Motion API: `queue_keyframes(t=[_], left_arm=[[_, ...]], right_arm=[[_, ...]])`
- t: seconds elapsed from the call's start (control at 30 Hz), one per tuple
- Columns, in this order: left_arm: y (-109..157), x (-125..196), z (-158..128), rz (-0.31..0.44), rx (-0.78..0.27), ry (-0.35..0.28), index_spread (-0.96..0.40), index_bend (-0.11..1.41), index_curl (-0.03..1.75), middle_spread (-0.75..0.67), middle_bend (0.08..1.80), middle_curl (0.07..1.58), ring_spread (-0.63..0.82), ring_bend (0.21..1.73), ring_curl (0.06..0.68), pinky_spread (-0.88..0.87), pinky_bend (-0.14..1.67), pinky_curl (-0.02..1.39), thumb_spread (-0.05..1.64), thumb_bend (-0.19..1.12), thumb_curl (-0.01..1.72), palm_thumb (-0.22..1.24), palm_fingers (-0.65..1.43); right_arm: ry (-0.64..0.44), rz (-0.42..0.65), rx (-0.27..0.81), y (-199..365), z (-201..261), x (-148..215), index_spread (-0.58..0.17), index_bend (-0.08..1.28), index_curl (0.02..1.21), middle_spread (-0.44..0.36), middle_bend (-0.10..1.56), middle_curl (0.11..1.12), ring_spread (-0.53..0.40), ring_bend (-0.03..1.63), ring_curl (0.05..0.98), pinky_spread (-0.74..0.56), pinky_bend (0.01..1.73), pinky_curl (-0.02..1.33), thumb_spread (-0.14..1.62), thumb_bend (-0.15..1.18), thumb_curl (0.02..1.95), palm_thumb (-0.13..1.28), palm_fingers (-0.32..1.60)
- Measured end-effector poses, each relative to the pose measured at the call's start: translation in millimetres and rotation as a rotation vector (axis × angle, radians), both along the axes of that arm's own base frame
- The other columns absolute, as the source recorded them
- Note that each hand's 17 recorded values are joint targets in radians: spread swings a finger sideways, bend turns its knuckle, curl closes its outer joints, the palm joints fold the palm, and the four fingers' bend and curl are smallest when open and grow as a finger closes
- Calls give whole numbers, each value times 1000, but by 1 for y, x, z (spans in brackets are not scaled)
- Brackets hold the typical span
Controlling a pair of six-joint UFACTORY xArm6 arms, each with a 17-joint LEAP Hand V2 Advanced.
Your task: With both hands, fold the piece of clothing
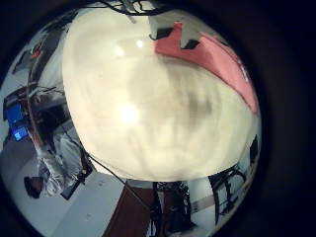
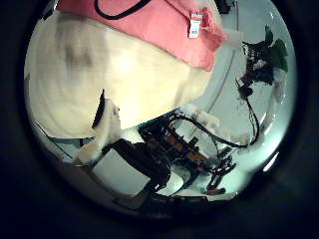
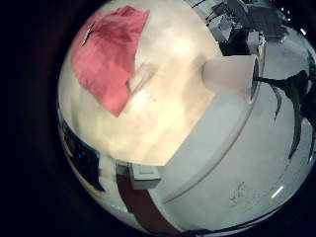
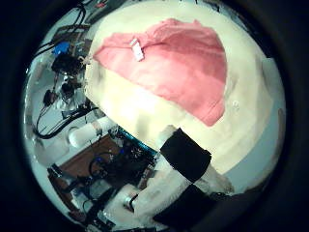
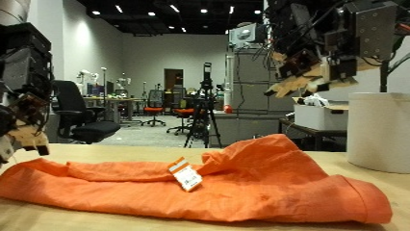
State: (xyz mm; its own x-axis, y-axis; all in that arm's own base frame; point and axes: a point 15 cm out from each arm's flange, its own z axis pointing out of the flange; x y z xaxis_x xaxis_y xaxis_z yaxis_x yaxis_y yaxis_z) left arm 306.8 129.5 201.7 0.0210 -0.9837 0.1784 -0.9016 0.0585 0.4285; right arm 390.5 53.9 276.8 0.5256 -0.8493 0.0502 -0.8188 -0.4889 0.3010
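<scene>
The pale table [image 5: 51, 218] carries the orange garment [image 5: 231, 173], spread flat with its long axis running from one hand towards the other. The right hand [image 5: 312, 75] hangs well above its bulkier end, fingers loose and empty. The left hand [image 5: 20, 133] sits lower, just beside the thin end, so probably nearer, also relaxed and empty. It is partly cut off at the view's edge. A white tag [image 5: 188, 177] lies mid-cloth.

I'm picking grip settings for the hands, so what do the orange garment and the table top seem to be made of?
The orange garment looks like soft, matte woven or knit cloth: it lies in loose folds and wrinkles and carries a small card tag. The table looks like a smooth, pale, hard surface, perhaps light wood or laminate; it shows a faint sheen. The exact fibre cannot be told.
</scene>
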Motion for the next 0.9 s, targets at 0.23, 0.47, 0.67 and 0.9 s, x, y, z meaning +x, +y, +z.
queue_keyframes(t=[0.23, 0.47, 0.67, 0.9], left_arm=[[-12, 6, 0, -28, -18, -7, 177, 149, 251, 360, 173, 249, 529, 430, 231, 488, 313, 323, 1162, -18, 406, 653, -56], [-23, 13, 5, -55, -21, -20, 175, 150, 253, 359, 171, 245, 538, 425, 230, 488, 312, 322, 1164, -18, 405, 643, -59], [-40, 27, 13, -96, -24, -47, 168, 152, 254, 359, 169, 241, 540, 424, 230, 489, 308, 320, 1166, -17, 407, 641, -59], [-60, 34, 16, -127, -32, -50, 166, 151, 254, 353, 170, 236, 541, 421, 231, 490, 306, 319, 1170, -17, 401, 632, -58]], right_arm=[[47, -35, -6, -19, -38, 4, -376, 148, 278, -6, 175, 314, 153, 235, 258, 264, 288, 333, 1221, -18, 308, 478, 94], [94, -75, -15, -47, -70, -20, -374, 158, 272, -3, 186, 308, 158, 251, 264, 265, 311, 337, 1143, -19, 322, 508, 66], [141, -72, -22, -51, -90, -38, -378, 165, 276, -11, 185, 307, 157, 249, 264, 263, 317, 336, 1109, -23, 328, 523, 55], [57, -72, 13, -52, -104, -17, -382, 168, 281, -19, 185, 306, 156, 248, 264, 262, 319, 333, 1154, -15, 326, 508, 56]])
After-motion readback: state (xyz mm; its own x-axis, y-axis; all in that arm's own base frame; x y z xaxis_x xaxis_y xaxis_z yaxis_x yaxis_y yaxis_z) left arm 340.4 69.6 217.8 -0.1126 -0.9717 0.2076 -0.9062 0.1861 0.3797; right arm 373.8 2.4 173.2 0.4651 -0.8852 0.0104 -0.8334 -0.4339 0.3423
